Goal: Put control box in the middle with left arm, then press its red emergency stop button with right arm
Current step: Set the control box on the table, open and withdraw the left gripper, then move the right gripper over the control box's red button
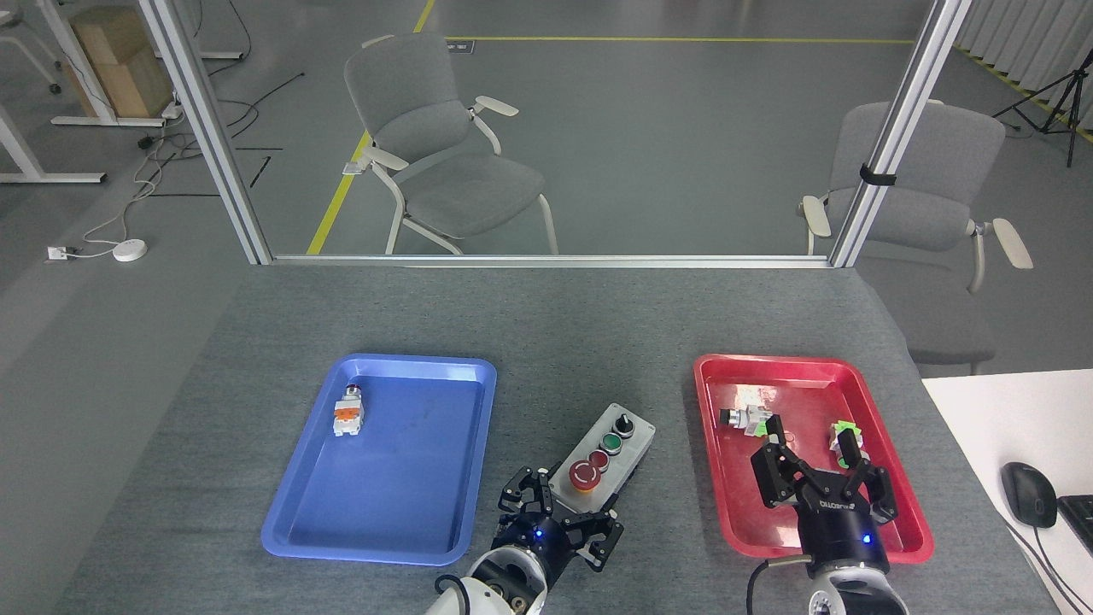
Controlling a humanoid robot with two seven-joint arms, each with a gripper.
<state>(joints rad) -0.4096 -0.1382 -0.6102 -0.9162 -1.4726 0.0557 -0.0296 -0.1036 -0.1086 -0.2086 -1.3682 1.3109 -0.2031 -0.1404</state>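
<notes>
Between blue tray [295,530] and red tray [716,461], left claw [559,519] open at control box [604,451], right claw [820,478] apart

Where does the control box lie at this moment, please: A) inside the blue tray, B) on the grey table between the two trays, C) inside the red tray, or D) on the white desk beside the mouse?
B: the control box lies on the grey table, with the blue tray on one side and the red tray on the other.

Control box [608,451]: long light-grey box, black base, lying diagonally on grey table between 2 trays. 4 controls in a row; red emergency stop button [584,474] at near end, facing up.
</notes>
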